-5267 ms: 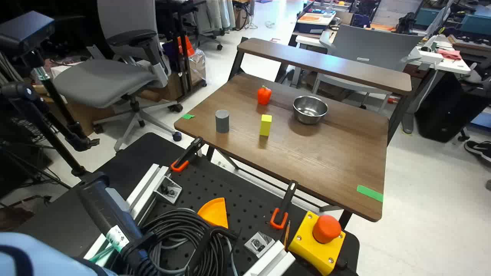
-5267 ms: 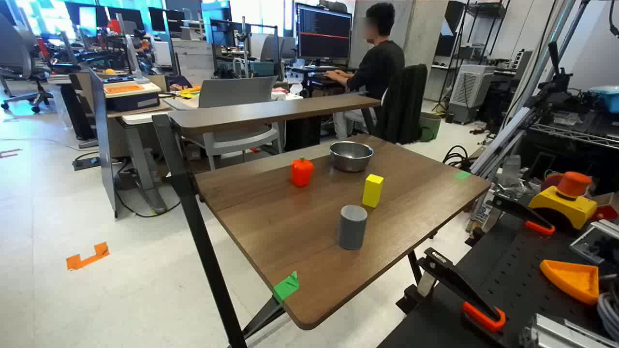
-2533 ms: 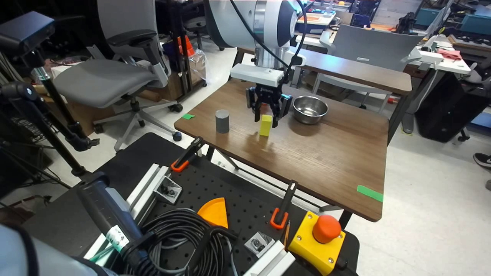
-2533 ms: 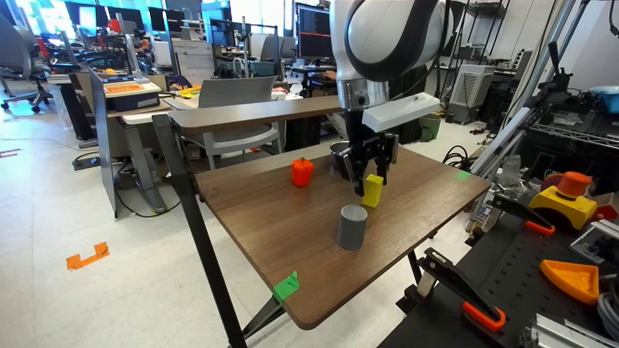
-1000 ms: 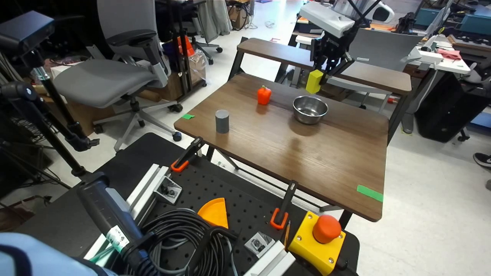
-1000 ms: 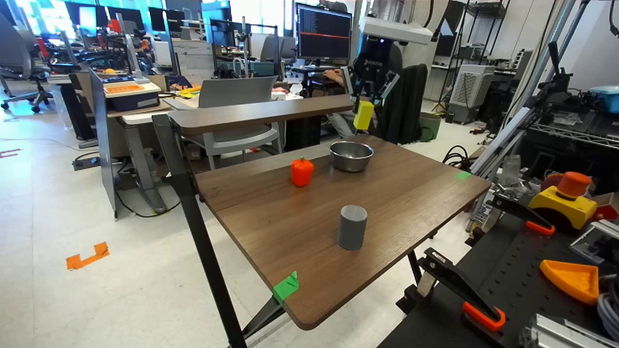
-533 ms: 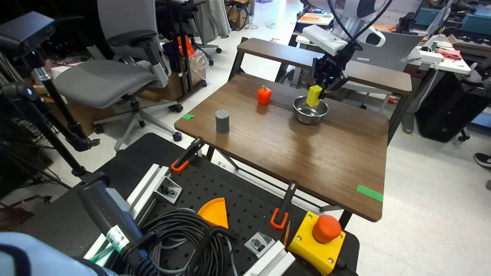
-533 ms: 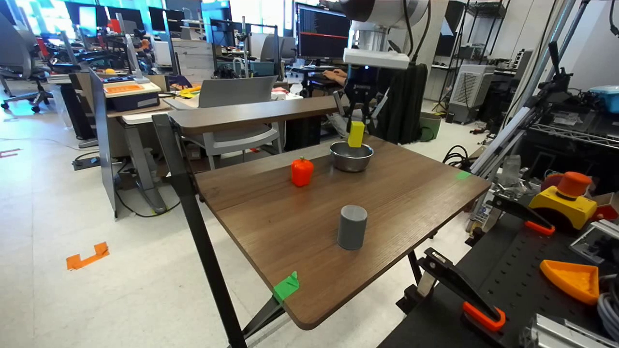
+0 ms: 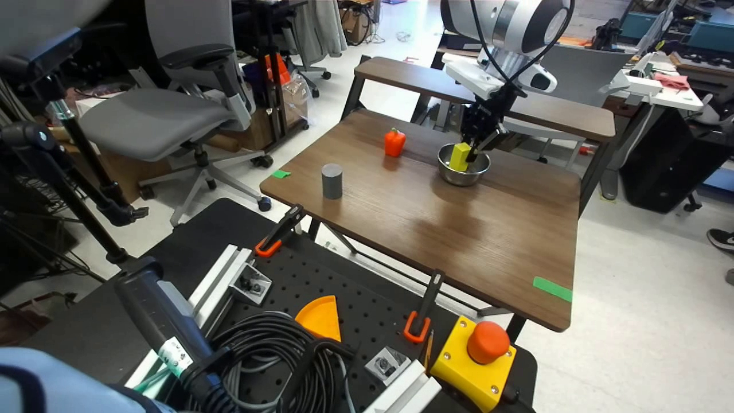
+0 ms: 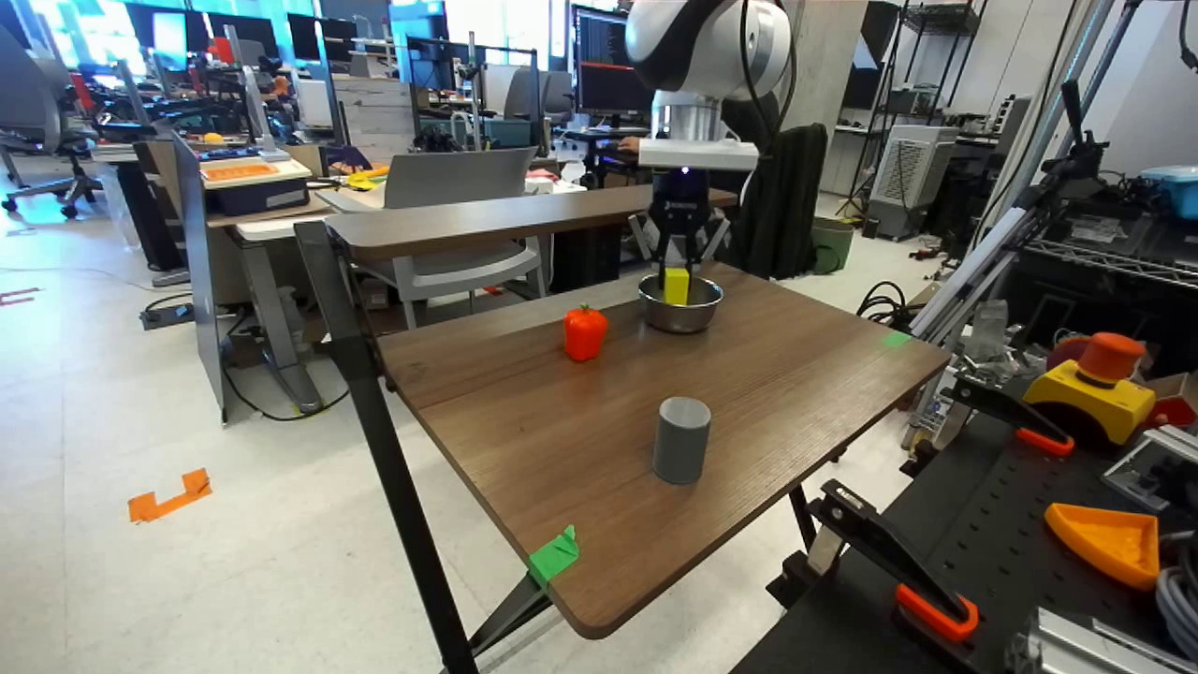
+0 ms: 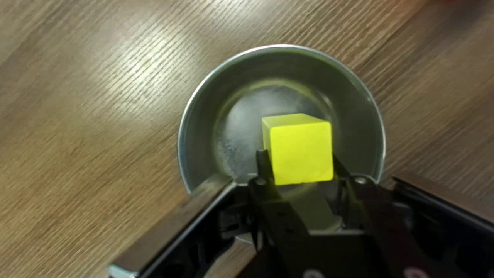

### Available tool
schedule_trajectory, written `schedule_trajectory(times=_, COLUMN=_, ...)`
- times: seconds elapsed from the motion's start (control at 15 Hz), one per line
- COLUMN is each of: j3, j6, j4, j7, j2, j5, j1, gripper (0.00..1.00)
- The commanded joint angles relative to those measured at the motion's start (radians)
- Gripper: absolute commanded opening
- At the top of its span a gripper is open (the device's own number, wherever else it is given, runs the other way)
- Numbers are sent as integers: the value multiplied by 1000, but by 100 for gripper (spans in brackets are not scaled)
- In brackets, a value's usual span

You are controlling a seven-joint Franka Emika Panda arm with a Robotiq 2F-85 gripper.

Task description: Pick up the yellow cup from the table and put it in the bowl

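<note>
Your tool (image 11: pixel 299 164) has the block (image 11: pixel 301 153) clamped, pinching it at 9 and 3 o'clock as you see it in the wrist view, where the tool reaches in from 6 o'clock. The block (your task says cup, though it looks like a plain yellow block) has its lower part down in the bowl (image 11: pixel 241 127); whether it touches the bottom, you cannot tell. On the counter (image 9: pixel 499 241), in an exterior view, you have the pepper (image 9: pixel 394 143) at the bowl's 10 o'clock and the cylinder (image 9: pixel 332 182) farther off at 9.
</note>
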Motion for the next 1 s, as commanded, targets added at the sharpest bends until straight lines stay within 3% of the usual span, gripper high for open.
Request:
schedule_trajectory(times=0.0, j3=-12, j6=-68, j4=132, j7=31, j2=78, j5=2, j1=8, gripper=9)
schedule_trajectory(times=0.07, j3=-11, j6=-72, j4=145, j7=32, j2=86, j5=1, j1=7, gripper=14)
schedule_trajectory(times=0.13, j3=-10, j6=-70, j4=148, j7=29, j2=84, j5=1, j1=7, gripper=59)
schedule_trajectory(times=0.33, j3=-1, j6=-37, j4=107, j7=4, j2=41, j5=5, j1=7, gripper=73)
schedule_trajectory(times=0.53, j3=22, j6=8, j4=-16, j7=-61, j2=-65, j5=4, j1=7, gripper=96)
schedule_trajectory(times=0.73, j3=65, j6=-59, j4=-163, j7=-208, j2=-202, j5=19, j1=-8, gripper=100)
schedule_trajectory(times=0.8, j3=33, j6=-41, j4=-7, j7=-128, j2=-75, j5=7, j1=6, gripper=100)
schedule_trajectory(times=0.93, j3=35, j6=-45, j4=-32, j7=-135, j2=-106, j5=7, j1=9, gripper=100)
